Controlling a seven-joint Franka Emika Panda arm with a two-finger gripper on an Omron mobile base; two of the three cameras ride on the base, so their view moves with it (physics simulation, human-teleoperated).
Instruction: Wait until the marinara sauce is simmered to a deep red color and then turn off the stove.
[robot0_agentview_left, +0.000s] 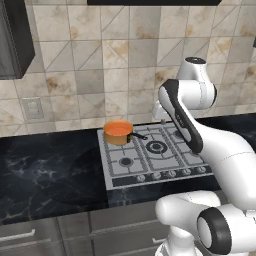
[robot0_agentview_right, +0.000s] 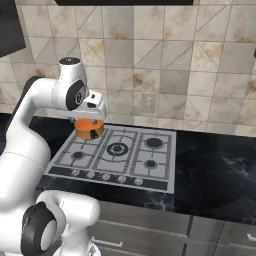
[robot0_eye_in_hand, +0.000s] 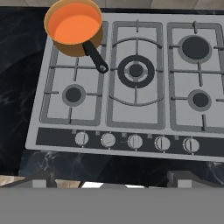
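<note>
The marinara sauce (robot0_eye_in_hand: 73, 22) is a smooth, bright orange disc filling a small orange saucepan (robot0_agentview_left: 118, 132) on the stove's back left burner. The pan's thin dark handle (robot0_eye_in_hand: 96, 57) points toward the middle burner. The stove (robot0_eye_in_hand: 107, 83) is a silver-grey cooktop with dark grates and a row of round knobs (robot0_eye_in_hand: 135, 141) along its front panel. My gripper (robot0_eye_in_hand: 113, 180) hangs high above the stove's front edge, looking down, its two dark fingertips (robot0_eye_in_hand: 41, 180) spread wide with nothing between them. In the right base view my hand (robot0_agentview_right: 94, 111) only seems to hover just over the saucepan (robot0_agentview_right: 89, 129).
Black marble counter (robot0_agentview_left: 45, 170) runs on both sides of the stove (robot0_agentview_left: 155, 150). A tiled wall with an outlet (robot0_agentview_right: 147, 102) stands behind it, and dark cabinets (robot0_agentview_left: 12, 40) hang at upper left. Grey drawers (robot0_agentview_right: 150, 235) sit below the counter.
</note>
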